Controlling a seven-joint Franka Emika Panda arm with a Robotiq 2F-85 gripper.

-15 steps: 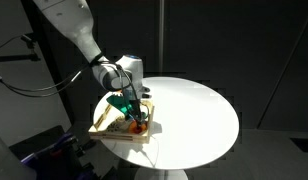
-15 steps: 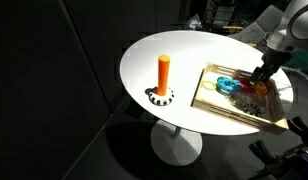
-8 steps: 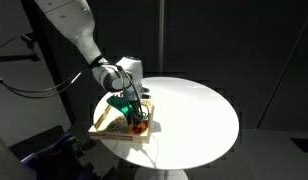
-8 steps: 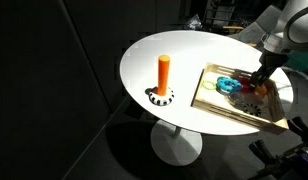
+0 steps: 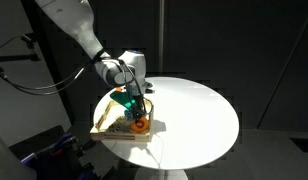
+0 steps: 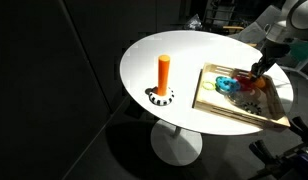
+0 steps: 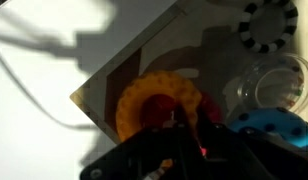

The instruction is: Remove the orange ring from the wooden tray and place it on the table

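Observation:
The orange ring (image 7: 144,100) fills the middle of the wrist view, with something red in its hole, over the wooden tray (image 7: 114,78). My gripper (image 7: 180,128) stands shut on the ring's near rim, and its dark fingers hide that part. In both exterior views the gripper (image 5: 134,108) (image 6: 256,72) hangs over the tray (image 5: 104,125) (image 6: 219,100), which lies at the edge of the white table (image 5: 199,115) (image 6: 184,55). The ring (image 5: 140,125) shows just under the fingers.
A blue ring (image 6: 226,85) (image 7: 279,125), a clear ring (image 7: 269,85) and a black-and-white striped ring (image 7: 267,25) lie near the orange one. An upright orange peg (image 6: 164,72) on a striped base stands on the table away from the tray.
The jaws have gone from open to shut on the orange ring. The wrist has shifted slightly over the tray.

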